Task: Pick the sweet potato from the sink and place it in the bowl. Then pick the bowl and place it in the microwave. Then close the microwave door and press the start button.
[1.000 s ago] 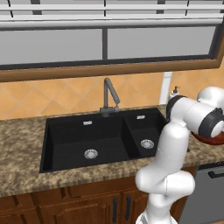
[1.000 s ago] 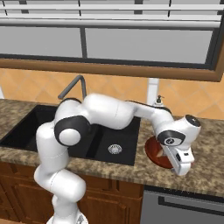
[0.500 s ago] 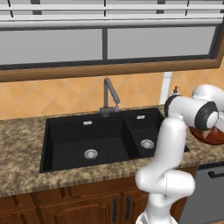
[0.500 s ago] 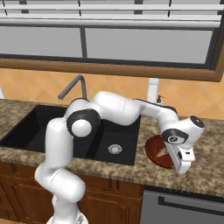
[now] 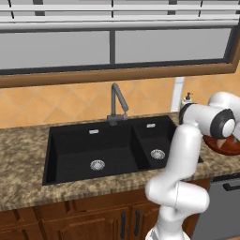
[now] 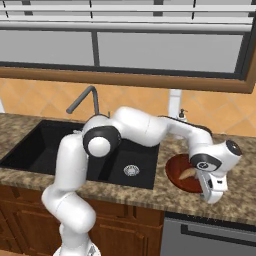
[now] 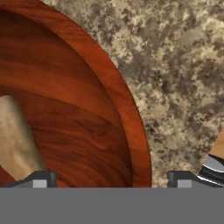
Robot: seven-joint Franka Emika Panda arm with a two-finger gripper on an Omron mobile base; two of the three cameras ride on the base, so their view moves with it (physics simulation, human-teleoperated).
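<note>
Base pair flanking; hand close over bowl (image 7: 87, 109)

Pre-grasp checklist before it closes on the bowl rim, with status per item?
1. Sweet potato lies in the bowl: ok.
2. Gripper open: ok, one fingertip sits over the bowl's inside, the other over the counter.
3. Rim between the fingertips: ok in the hand view.
4. Sweet potato apart from the inner fingertip: cannot tell, in the hand view its end comes right next to that tip.
5. Bowl seated flat on the counter, right of the sink: ok.
6. Microwave door open for the placing: cannot tell.
</note>
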